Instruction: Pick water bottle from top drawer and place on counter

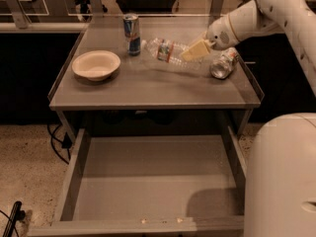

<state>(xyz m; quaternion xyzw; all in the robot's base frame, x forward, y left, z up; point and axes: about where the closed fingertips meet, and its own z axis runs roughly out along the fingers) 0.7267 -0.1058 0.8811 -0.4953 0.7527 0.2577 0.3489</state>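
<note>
The water bottle [165,51] lies nearly flat, low over the back middle of the counter [148,88], with its white cap pointing left. My gripper [196,49] reaches in from the right. Its cream fingers [197,47] are closed on the bottle's base end. The top drawer [138,226] stands pulled out below the counter, and nothing shows inside it.
A blue-and-silver can [131,32] stands at the back left of the bottle. A white bowl [96,64] sits on the counter's left. A silver can lies at the right rim, just under my arm. My white robot body [281,177] fills the lower right.
</note>
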